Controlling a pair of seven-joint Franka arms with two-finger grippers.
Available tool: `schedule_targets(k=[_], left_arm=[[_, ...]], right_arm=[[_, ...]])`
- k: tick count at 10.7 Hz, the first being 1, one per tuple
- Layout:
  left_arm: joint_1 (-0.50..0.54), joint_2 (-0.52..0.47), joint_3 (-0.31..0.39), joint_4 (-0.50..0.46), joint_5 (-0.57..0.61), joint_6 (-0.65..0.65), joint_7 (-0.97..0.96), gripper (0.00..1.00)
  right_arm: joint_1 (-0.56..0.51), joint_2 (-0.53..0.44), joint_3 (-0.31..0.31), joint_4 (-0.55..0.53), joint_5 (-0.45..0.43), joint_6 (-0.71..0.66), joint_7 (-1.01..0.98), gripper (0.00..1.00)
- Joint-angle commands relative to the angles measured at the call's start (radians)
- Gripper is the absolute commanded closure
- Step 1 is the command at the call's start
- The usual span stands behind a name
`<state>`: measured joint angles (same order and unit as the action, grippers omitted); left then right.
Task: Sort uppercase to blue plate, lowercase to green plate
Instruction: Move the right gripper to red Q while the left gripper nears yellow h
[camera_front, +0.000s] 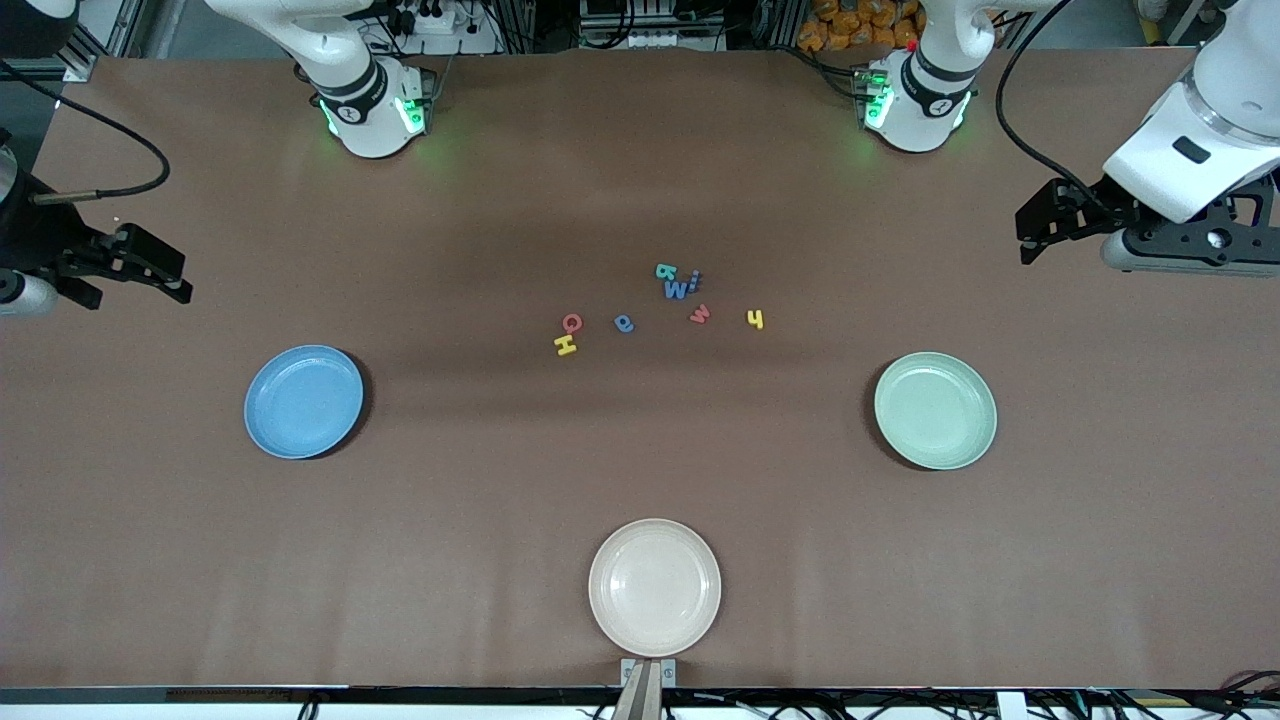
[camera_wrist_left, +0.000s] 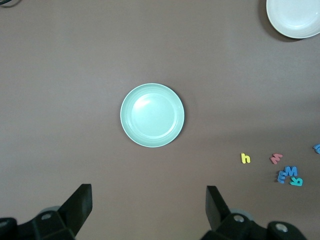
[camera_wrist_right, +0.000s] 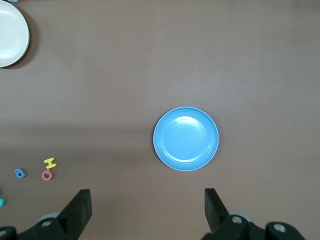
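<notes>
On table: blue plate (camera_front: 303, 401), green plate (camera_front: 935, 410) (unfilled)

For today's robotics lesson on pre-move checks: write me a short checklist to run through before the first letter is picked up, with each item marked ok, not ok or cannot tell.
1. Left gripper jaws open, nothing held: ok.
2. Right gripper jaws open, nothing held: ok.
3. Blue plate holds nothing, at the right arm's end: ok.
4. Green plate holds nothing, at the left arm's end: ok.
5. Letters apart enough for a clean grasp: not ok for the blue W, which touches the teal R and a small blue letter; the yellow h lies alone.
6. Sorting begun: not ok, all letters lie on the table.
</notes>
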<state>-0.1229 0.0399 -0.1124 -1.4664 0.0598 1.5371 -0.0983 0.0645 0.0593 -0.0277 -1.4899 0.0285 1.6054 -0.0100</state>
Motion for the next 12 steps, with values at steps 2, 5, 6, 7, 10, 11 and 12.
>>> schedule_targets(k=[2, 5, 6, 7, 10, 11, 12], left_arm=[[0.005, -0.011, 0.003, 0.005, 0.008, -0.017, 0.019, 0.00], [0.000, -0.003, 0.002, -0.017, -0.073, -0.015, -0.009, 0.00], [-0.007, 0.006, -0.013, -0.034, -0.077, -0.011, -0.041, 0.00], [-0.008, 0.015, -0.029, -0.078, -0.081, 0.026, -0.044, 0.00], [-0.003, 0.023, -0.137, -0.254, -0.083, 0.223, -0.202, 0.00], [-0.001, 0.050, -0.156, -0.285, -0.081, 0.256, -0.213, 0.00], [-0.004, 0.061, -0.176, -0.343, -0.081, 0.315, -0.221, 0.00]], right_arm=[[0.009, 0.016, -0.011, 0.023, 0.007, -0.009, -0.005, 0.00], [0.008, 0.025, -0.009, 0.022, 0.017, -0.007, -0.004, 0.00], [0.011, 0.043, -0.008, 0.023, 0.021, -0.007, -0.002, 0.00], [0.023, 0.075, -0.005, 0.023, 0.021, 0.007, -0.001, 0.00], [0.165, 0.192, -0.006, 0.013, 0.018, 0.143, 0.220, 0.00], [0.222, 0.229, -0.006, 0.013, 0.013, 0.184, 0.334, 0.00], [0.274, 0.261, -0.006, 0.010, 0.013, 0.209, 0.434, 0.00]])
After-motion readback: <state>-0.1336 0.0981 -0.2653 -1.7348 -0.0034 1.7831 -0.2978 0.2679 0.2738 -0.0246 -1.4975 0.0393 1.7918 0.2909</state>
